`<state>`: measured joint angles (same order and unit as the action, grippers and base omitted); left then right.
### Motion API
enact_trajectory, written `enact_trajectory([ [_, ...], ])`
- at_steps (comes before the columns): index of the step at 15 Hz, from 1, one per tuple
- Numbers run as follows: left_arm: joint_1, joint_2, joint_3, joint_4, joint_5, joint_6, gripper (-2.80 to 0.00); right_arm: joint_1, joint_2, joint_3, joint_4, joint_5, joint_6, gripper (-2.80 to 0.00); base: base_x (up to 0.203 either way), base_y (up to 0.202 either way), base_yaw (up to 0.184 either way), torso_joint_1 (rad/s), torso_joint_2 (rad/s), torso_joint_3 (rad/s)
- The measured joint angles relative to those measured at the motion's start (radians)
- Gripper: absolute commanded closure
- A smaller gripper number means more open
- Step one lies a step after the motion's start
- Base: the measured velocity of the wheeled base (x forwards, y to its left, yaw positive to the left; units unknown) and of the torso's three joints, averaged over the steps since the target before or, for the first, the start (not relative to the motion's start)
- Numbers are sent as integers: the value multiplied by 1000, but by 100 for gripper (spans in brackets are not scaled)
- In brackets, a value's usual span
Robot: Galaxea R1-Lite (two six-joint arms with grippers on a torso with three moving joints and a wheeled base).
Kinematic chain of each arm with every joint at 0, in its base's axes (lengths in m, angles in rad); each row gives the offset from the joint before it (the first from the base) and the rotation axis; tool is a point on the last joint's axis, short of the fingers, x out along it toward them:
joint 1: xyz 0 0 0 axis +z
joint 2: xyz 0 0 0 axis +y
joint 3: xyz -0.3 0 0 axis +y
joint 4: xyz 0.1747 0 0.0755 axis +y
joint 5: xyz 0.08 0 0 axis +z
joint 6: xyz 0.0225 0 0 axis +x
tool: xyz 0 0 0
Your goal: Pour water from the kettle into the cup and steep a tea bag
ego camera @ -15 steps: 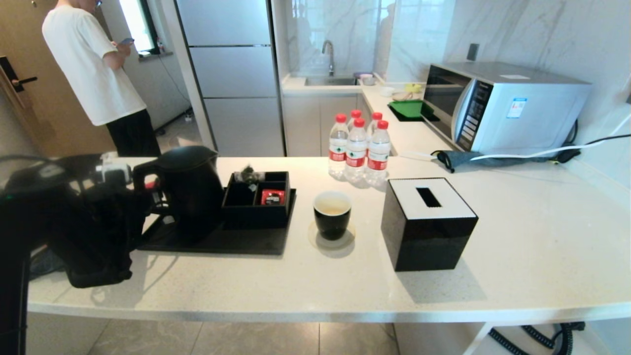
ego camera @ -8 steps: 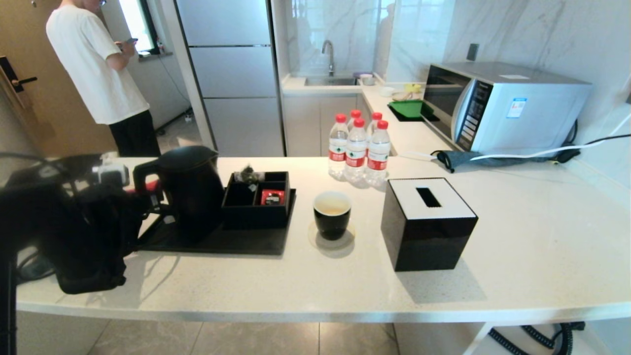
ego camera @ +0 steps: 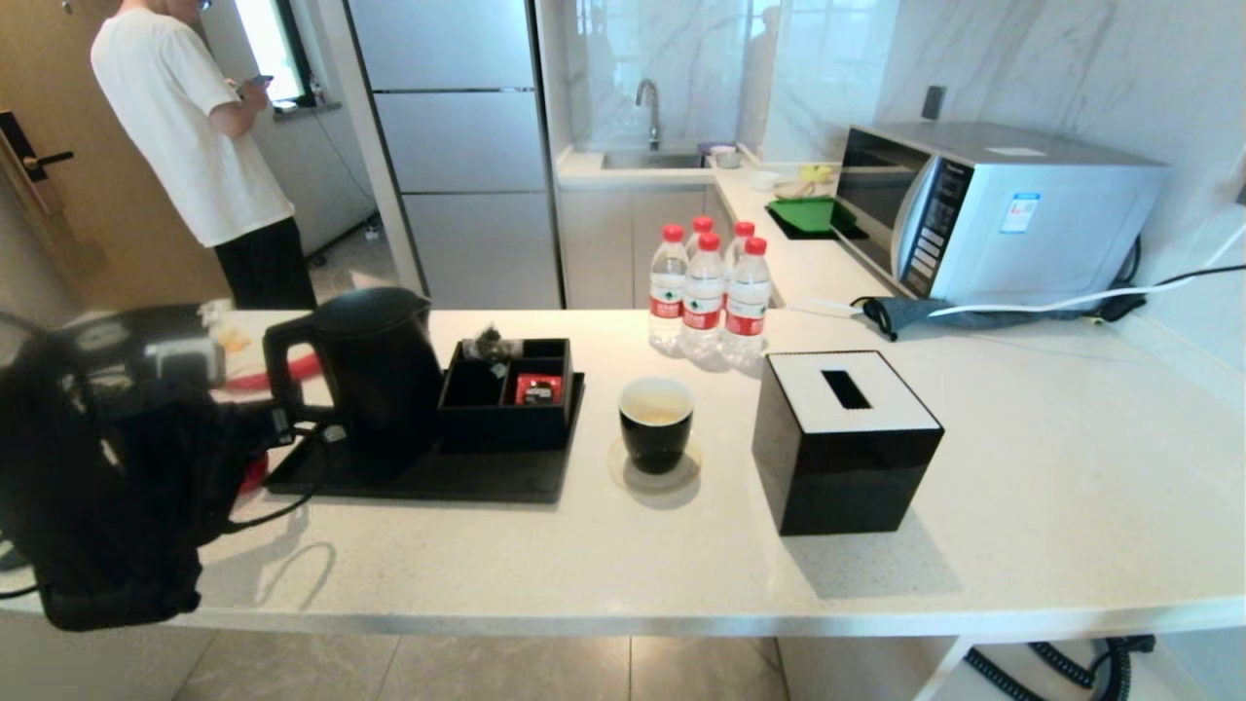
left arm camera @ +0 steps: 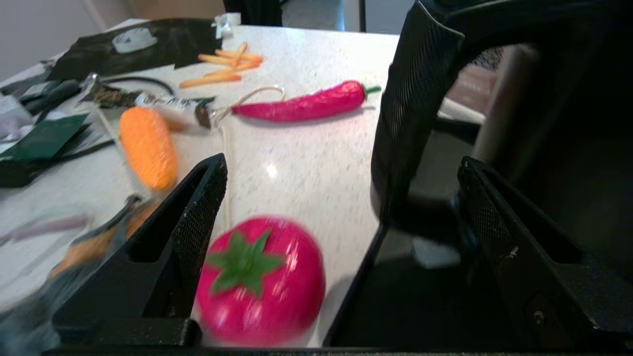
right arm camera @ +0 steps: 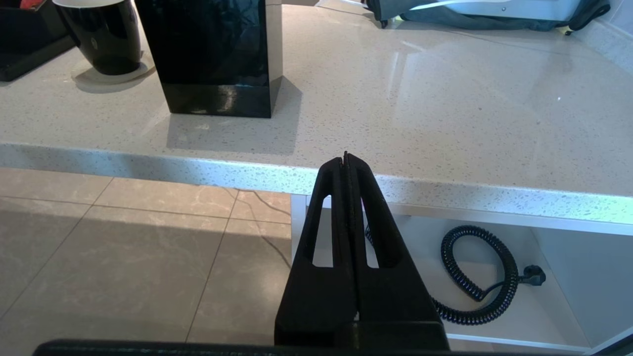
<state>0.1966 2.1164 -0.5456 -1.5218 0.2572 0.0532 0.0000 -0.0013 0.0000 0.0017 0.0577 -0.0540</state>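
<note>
1. Left gripper (left arm camera: 341, 198) spread wide, empty, beside kettle (ego camera: 375, 365) on black tray (ego camera: 438, 479); rigid, likely heavy, take its loop handle (left arm camera: 410, 128).
2. Tea bag (ego camera: 490, 345) in organizer: light, limp, pinch gently.
3. Cup (ego camera: 656, 424) mid-counter, glossy, slippery.
4. Right gripper (right arm camera: 346, 163) clenched, empty, higher than the counter edge.

Before me runs a pale speckled stone desk (ego camera: 1022, 506) over a beige tiled floor (ego camera: 584, 672). At twelve o'clock stands a tall grey fridge (ego camera: 453, 146), and beside it a sink (ego camera: 652, 159) with a curved tap against white marbled walls (ego camera: 1051, 68). At two o'clock sits a silver microwave (ego camera: 993, 209). Daylight enters by a window (ego camera: 268, 44) at eleven o'clock, near a brown door (ego camera: 39, 175).
</note>
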Motion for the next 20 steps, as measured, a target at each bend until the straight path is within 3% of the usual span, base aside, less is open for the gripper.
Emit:
enact_trajectory([
  [4, -15, -121, 138, 0, 2, -1, -280, 0, 0, 0, 0, 0, 0, 0, 0, 0, 0, 0, 0, 0],
  [5, -18, -150, 169, 0, 1, -3, 0, 0, 0, 0, 0, 0, 0, 0, 0, 0, 0, 0, 0, 0],
  [12, -53, -314, 321, 0, 3, -9, 0, 0, 0, 0, 0, 0, 0, 0, 0, 0, 0, 0, 0, 0],
  [16, -152, -381, 370, 0, 7, -9, 0, 0, 0, 0, 0, 0, 0, 0, 0, 0, 0, 0, 0, 0],
  [20, -315, -425, 387, 0, 14, -9, 0, 0, 0, 0, 0, 0, -1, 0, 0, 0, 0, 0, 0, 0],
])
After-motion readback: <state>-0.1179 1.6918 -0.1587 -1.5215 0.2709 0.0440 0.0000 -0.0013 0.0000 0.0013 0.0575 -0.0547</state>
